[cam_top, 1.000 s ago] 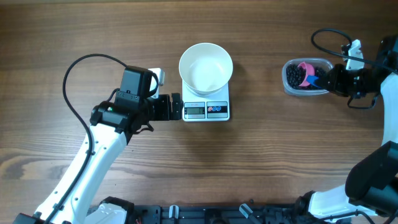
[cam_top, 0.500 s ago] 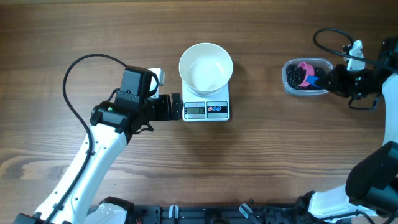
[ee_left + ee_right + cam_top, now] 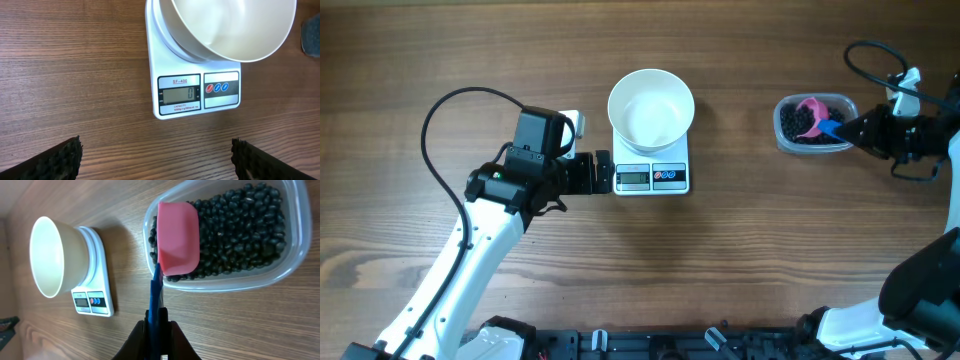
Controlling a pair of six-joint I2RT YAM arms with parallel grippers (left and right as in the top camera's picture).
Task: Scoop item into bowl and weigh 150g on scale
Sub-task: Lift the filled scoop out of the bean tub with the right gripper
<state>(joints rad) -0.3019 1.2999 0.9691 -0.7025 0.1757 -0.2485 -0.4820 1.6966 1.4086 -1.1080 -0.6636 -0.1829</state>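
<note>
Two arms: one comes in from the lower left of the overhead view, the other from the right edge, both over a wooden table point(image 3: 740, 260).
left gripper point(image 3: 603, 172): jaws spread wide with nothing between them, tips just left of the scale.
scale point(image 3: 197, 92): white, at the centre of the overhead view. "SF-400" is printed above the display point(image 3: 178, 93), which reads "0". The print under it is too small to read.
buttons point(image 3: 217, 88): three round ones right of the display, one red and two blue.
bowl point(image 3: 651, 108): white, standing on the scale's platform, upper centre.
tub point(image 3: 813, 146): clear plastic, upper right, well apart from the scale.
beans point(image 3: 240, 235): black, heaped in the tub.
scoop point(image 3: 177, 237): pink head resting on the beans, blue handle reaching out over the rim.
right gripper point(image 3: 159, 330): closed tight on the blue handle.
</note>
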